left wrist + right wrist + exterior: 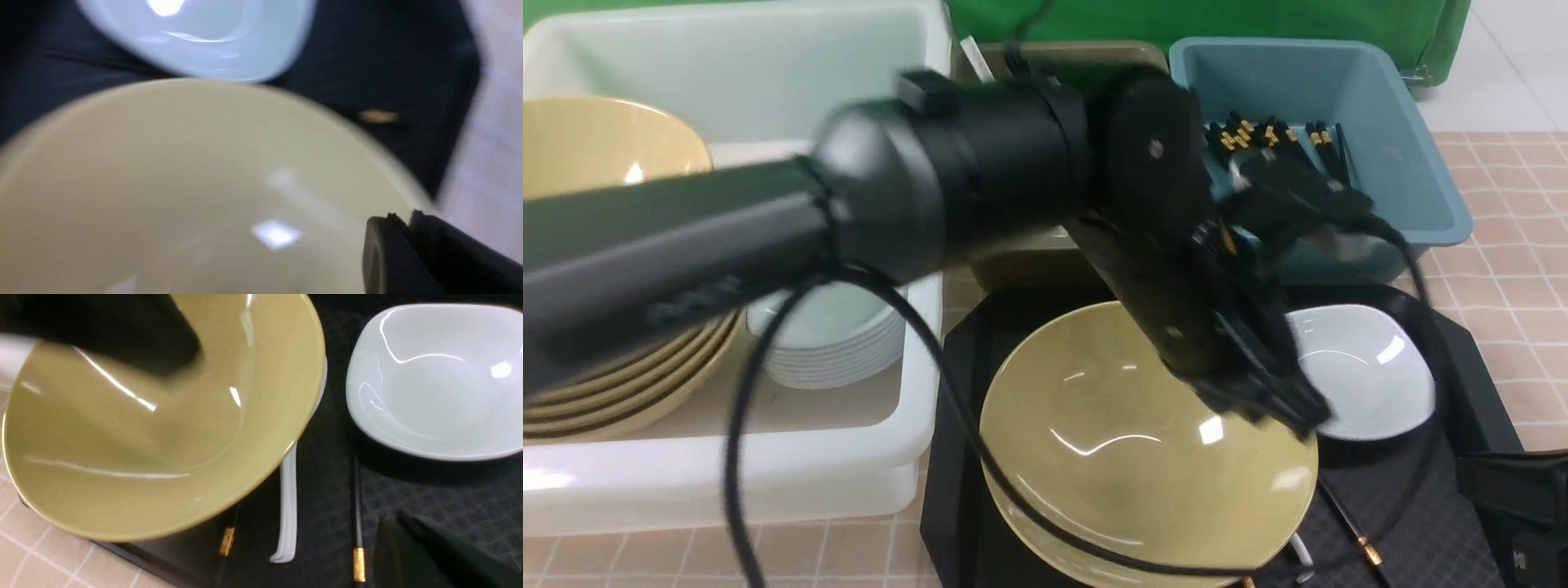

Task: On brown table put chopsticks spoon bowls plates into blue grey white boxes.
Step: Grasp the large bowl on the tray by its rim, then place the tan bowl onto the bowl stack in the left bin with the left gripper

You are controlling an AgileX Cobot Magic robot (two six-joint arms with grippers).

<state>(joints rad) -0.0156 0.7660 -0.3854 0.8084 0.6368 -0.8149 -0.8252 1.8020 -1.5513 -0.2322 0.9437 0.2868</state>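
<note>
The left end effector [1286, 408] hangs at the right rim of the bowl [1127, 441] on the tray [1474, 392]. Its fingers [384, 253] are nearly together, but I cannot tell whether they grip the rim. A plate [1364, 367] sits just beside the bowl. The spoon [288, 498] pokes from under the bowl, between two chopsticks [358, 506]. The right end effector [425, 555] hovers over the tray's near right corner; its fingers are nearly together.

Staged robot lab bench: green backdrop cloth [1217, 20], tile-patterned brown table [1519, 212], plastic sorting boxes [727, 482], black tray [1470, 384].
</note>
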